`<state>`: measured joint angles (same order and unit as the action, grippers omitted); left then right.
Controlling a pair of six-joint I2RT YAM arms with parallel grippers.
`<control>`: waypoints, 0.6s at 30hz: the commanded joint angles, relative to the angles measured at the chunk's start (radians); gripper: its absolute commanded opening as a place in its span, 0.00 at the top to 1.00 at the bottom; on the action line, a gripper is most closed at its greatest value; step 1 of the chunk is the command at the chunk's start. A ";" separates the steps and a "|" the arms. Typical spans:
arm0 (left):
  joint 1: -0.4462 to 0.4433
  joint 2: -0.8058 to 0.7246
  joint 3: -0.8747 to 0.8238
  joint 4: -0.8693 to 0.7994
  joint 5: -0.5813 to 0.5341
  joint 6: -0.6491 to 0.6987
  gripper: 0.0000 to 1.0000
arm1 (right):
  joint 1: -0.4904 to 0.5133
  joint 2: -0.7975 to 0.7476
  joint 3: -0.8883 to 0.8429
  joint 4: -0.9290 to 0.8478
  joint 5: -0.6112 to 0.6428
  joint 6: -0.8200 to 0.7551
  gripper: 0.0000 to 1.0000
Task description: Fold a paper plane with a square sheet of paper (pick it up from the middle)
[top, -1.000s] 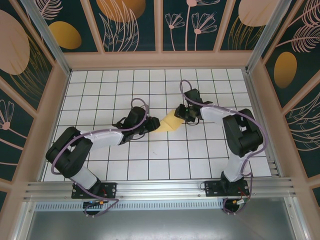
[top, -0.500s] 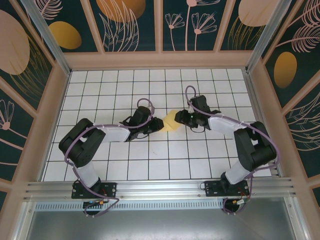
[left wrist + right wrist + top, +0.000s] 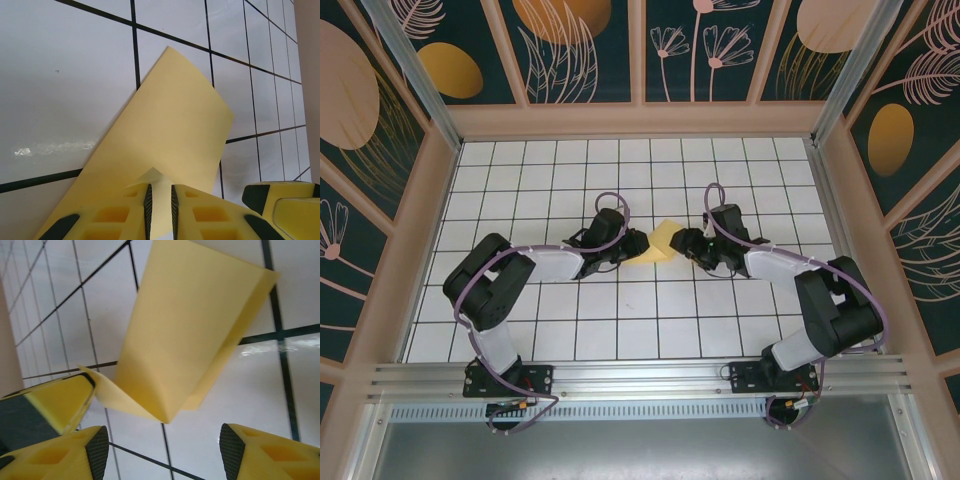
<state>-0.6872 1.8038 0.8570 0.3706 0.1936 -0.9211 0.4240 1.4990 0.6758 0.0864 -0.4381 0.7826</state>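
Note:
The square sheet of paper [image 3: 660, 244], yellow and folded into a wedge with creases, lies between the two grippers at mid-table. My left gripper [image 3: 634, 246] is shut on its left edge. In the left wrist view a fold of the paper [image 3: 175, 120] is pinched between the pads of that gripper [image 3: 160, 202]. My right gripper [image 3: 683, 242] stands open just right of the paper. In the right wrist view the wedge [image 3: 190, 325] lies ahead of the wide-apart fingertips [image 3: 96, 450], with nothing between them.
The white gridded table [image 3: 620, 330] is walled by a tan frame [image 3: 640, 120] at the back and both sides. The left gripper's yellow finger [image 3: 50, 405] shows at the left of the right wrist view. The right gripper's finger [image 3: 285, 205] shows at the lower right of the left wrist view.
The right gripper has opened and let go of the paper, sliding a little nearer. The left gripper moved right and stays shut on the paper.

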 commanded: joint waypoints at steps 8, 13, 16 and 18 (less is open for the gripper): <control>0.001 0.028 0.031 -0.020 -0.022 0.007 0.80 | 0.018 0.090 -0.001 0.132 -0.085 0.058 0.40; 0.000 0.024 0.032 -0.025 -0.024 0.008 0.80 | 0.027 0.113 0.005 0.125 -0.087 0.060 0.40; -0.001 0.026 0.034 -0.025 -0.023 0.007 0.80 | 0.032 0.127 0.009 0.134 -0.093 0.064 0.40; 0.000 0.026 0.033 -0.027 -0.022 0.007 0.80 | 0.037 0.140 0.012 0.155 -0.105 0.064 0.40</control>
<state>-0.6872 1.8137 0.8642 0.3618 0.1783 -0.9203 0.4496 1.6157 0.6758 0.1902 -0.5137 0.8307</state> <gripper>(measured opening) 0.197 0.602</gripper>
